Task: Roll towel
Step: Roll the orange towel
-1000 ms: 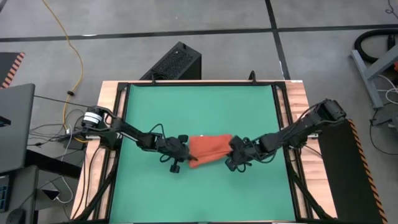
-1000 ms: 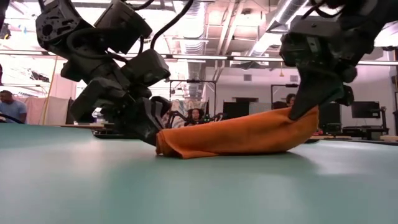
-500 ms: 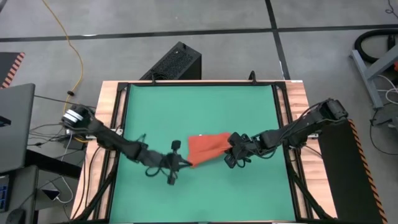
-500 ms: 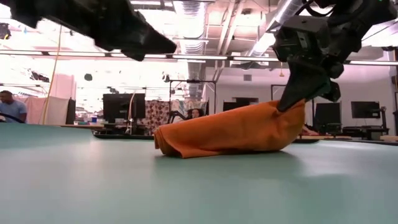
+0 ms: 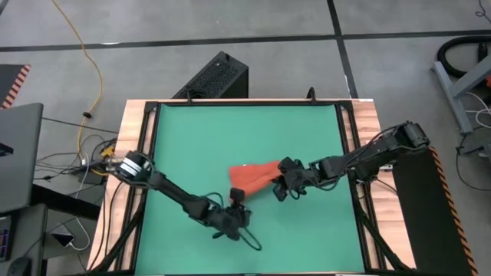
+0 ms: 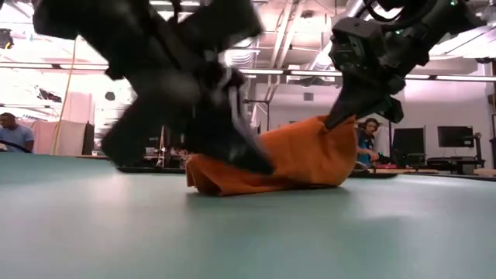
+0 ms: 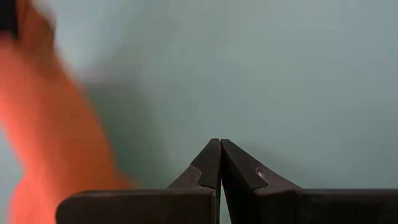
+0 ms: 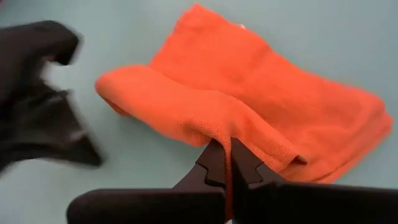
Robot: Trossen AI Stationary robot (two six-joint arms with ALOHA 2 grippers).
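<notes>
Towel (image 5: 253,175): bunched near the middle of the green table (image 5: 184,138), its 3 o'clock edge lifted off the surface.
Right gripper (image 5: 279,186): at the towel's 3 o'clock side, jaws pinched on a fold of the cloth, holding that edge raised.
Left gripper (image 5: 239,220): over bare table at the towel's 7 o'clock, clear of the cloth, jaws pressed together on nothing.

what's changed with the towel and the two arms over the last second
The left gripper swung away from the towel toward the table's near edge, shut and empty. The right gripper, shut on the towel's edge, carried it leftward, bunching the cloth shorter and taller. The towel's other end stayed on the green mat.
</notes>
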